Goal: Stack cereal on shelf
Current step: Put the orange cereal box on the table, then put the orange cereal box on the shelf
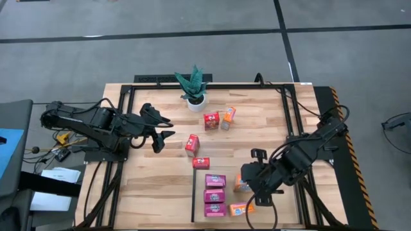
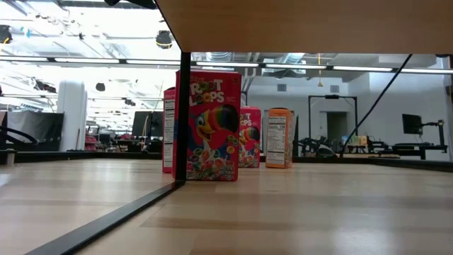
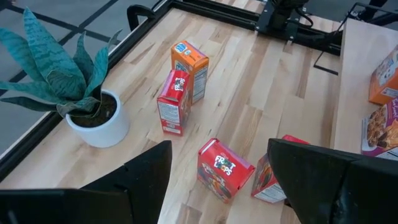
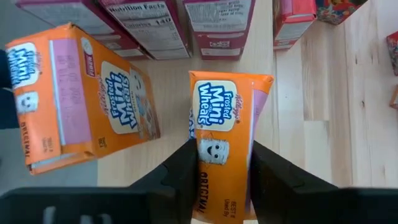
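Cereal boxes: three purple boxes (image 1: 214, 194) and two orange boxes sit on the shelf (image 1: 282, 212) at lower right. The right hand (image 1: 246, 187) clasps one orange box (image 4: 225, 134) there. The left hand (image 1: 164, 128), wide and empty, hovers mid-left. Three red boxes (image 1: 192, 145) and one orange remain on the desk (image 1: 154, 186).

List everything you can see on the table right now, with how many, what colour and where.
Purple cereal boxes: three, magenta-purple, in a row on the shelf.
Orange cereal boxes: three; two on the shelf beside the purple row, one near the plant.
Red cereal boxes: three, mid-table, left of and behind the shelf.
Shelf: one, light wood, black-edged, front right.
Plant: one, green, white pot, table's back.
Left gripper: open, over the table's left.
Right gripper: around an orange box.
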Tool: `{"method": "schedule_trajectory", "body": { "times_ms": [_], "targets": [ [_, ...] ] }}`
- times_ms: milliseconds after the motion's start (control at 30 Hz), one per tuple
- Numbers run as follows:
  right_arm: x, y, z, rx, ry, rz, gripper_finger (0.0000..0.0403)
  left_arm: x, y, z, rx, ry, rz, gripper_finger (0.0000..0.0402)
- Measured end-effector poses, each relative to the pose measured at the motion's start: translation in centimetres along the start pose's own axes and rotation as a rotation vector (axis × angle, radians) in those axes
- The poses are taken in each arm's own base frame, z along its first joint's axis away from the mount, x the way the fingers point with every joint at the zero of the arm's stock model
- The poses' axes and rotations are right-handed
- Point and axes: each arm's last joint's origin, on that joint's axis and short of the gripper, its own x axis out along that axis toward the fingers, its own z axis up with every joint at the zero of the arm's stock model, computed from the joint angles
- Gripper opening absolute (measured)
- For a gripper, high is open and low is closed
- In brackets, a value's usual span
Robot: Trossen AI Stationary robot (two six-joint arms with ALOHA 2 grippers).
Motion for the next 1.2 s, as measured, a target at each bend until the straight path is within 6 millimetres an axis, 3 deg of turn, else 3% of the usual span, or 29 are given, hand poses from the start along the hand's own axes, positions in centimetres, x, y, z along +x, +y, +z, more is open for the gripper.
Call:
{"method": "schedule_trajectory", "body": {
  "times_ms": [267, 467, 733, 867, 1067, 1200],
  "targets": [
    [0.0, 0.1, 0.0, 0.002, 0.015, 0.033, 0.0225, 0.0, 0.0, 0.0, 0.008, 0.001, 0.000, 0.0255],
    [-0.3, 0.3, -0.1, 0.026, 0.042, 0.085, 0.0238, 0.0, 0.0, 0.0, 0.008, 0.001, 0.000, 0.0255],
    [-5.7, 0.0, -0.1, 0.029, -0.110, 0.169, 0.0213, 0.0, 0.0, 0.0, 0.005, 0.001, 0.000, 0.0255],
    [-7.0, -1.5, -1.8, 0.096, -0.150, -0.083, 0.0189, 0.0, 0.0, 0.0, 0.001, 0.001, 0.000, 0.0255],
    [-5.4, -1.7, -2.2, 0.086, -0.171, -0.157, 0.0149, 0.0, 0.0, 0.0, 0.000, 0.001, 0.000, 0.0255],
    [-3.1, -2.4, -3.0, 0.073, -0.050, -0.229, 0.0121, 0.0, 0.0, 0.0, 0.001, 0.001, 0.001, 0.0255]
  ]
}}
